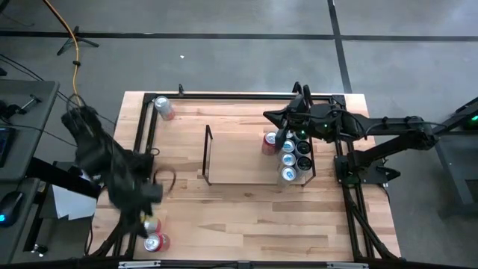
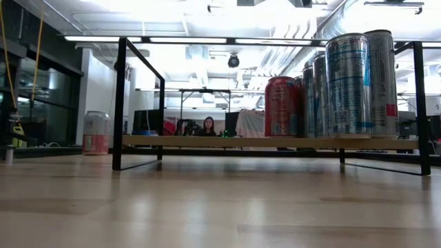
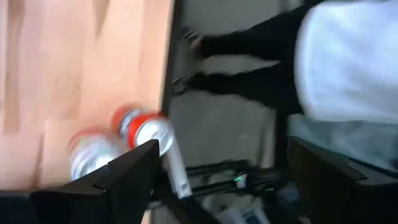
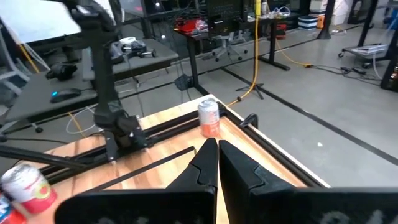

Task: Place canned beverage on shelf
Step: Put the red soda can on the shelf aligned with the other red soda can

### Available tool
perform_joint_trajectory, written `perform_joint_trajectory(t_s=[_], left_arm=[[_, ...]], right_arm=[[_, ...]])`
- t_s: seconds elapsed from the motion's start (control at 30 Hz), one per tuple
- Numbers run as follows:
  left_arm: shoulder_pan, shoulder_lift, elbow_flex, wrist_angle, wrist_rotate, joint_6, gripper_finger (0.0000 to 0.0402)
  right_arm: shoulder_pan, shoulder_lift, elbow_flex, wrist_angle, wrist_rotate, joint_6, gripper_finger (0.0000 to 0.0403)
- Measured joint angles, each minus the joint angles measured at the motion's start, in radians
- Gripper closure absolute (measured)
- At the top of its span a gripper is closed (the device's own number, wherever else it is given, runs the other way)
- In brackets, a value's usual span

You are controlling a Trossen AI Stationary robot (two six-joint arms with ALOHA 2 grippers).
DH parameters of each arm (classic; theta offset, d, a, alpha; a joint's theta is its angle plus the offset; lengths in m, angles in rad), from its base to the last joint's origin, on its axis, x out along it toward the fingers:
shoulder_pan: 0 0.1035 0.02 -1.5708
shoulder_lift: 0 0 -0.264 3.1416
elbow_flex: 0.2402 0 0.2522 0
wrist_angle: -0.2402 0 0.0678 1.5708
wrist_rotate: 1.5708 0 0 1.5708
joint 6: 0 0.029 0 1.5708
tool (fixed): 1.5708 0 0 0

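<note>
While the right gripper (image 1: 278, 139) sits pinched shut by the shelf (image 1: 208, 157), the left gripper (image 1: 148, 217) spreads wide over the near-left cans (image 1: 154, 234), probably lining up a grab.

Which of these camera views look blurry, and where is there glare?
Left wrist view: heavily motion-smeared; the two cans at the table's edge are streaked. High view: the left arm is blurred, the right arm and shelf crisp. Low view: ceiling lights blow out white and the near tabletop is soft. Right wrist view: mostly sharp.
</note>
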Motion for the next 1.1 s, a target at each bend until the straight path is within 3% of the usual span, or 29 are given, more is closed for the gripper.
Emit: perform_joint_trajectory(t_s=[0.17,0.33,0.57,1.1], left_arm=[[-0.180,0.152,0.000,-0.049,-0.152,-0.121,0.0092],[-0.285,0.298,0.000,-0.065,-0.199,-0.154,0.0092],[-0.343,0.426,-0.001,-0.111,-0.314,-0.154,0.0092],[-0.375,0.566,-0.002,-0.106,-0.402,-0.119,0.0092]], right_arm=[[-0.035,0.000,0.000,-0.037,-0.001,-0.001,0.0402],[-0.068,0.000,0.000,-0.090,0.000,0.001,0.0402],[-0.090,0.001,0.000,-0.136,-0.001,0.019,0.0402],[-0.088,0.001,0.000,-0.149,-0.003,0.038,0.0402]])
